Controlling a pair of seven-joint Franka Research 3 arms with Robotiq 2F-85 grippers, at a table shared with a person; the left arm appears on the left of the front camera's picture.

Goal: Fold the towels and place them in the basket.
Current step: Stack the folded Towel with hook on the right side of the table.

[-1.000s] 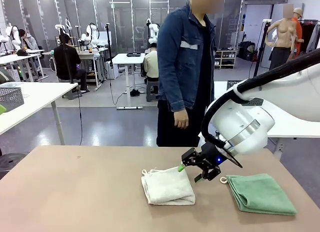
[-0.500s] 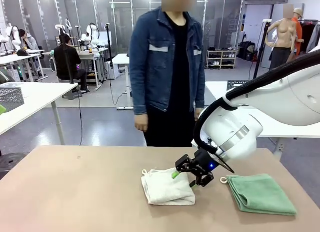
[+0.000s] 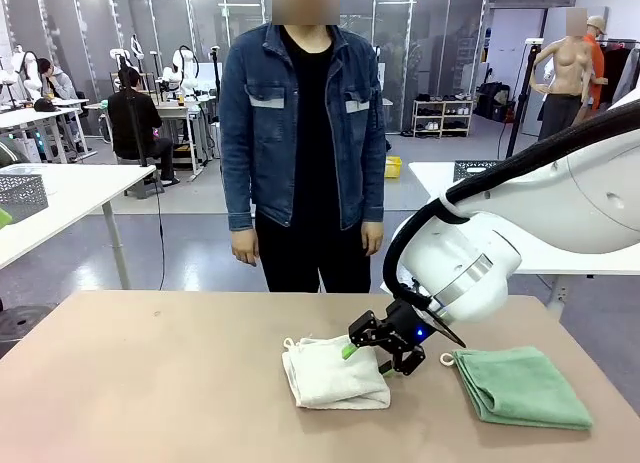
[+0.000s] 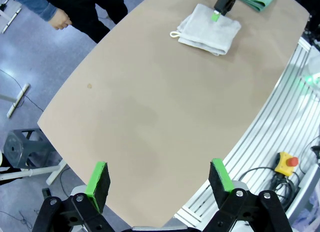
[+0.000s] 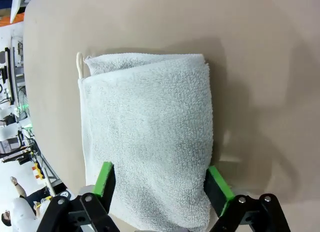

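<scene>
Between the right gripper's (image 5: 159,184) spread, empty jaws the folded cream towel (image 5: 147,142) is lying, long axis running away from them; left gripper (image 4: 159,178) is hanging released, well apart.

The left hand (image 4: 159,184) is hanging open over the bare worktop (image 4: 150,117), while far off the right hand (image 4: 222,4) is hovering at the folded cream-white towel (image 4: 207,29).

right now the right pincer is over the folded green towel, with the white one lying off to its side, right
Not quite: the right pincer is over the folded white towel, and the green towel lies off to its side. The front view shows this, and the right wrist view shows white cloth between its fingers.
</scene>
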